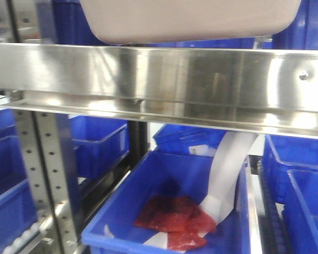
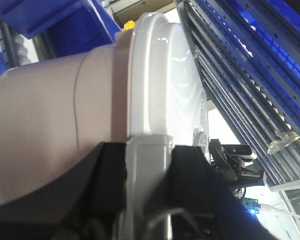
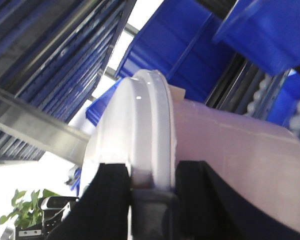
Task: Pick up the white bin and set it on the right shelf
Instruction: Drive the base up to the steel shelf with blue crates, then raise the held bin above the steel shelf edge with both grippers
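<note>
One wide steel front rail of right shelf point(image 1: 159, 79) across the view. Directly above rail's top edge: white bin point(image 1: 191, 18), contact not discernible. On bin's lidded rim: left gripper point(image 2: 149, 160) and right gripper point(image 3: 152, 182), each clamped across it.

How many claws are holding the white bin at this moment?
2. The left claw clamps the rim of the white bin; the right claw clamps its rim too.
</note>
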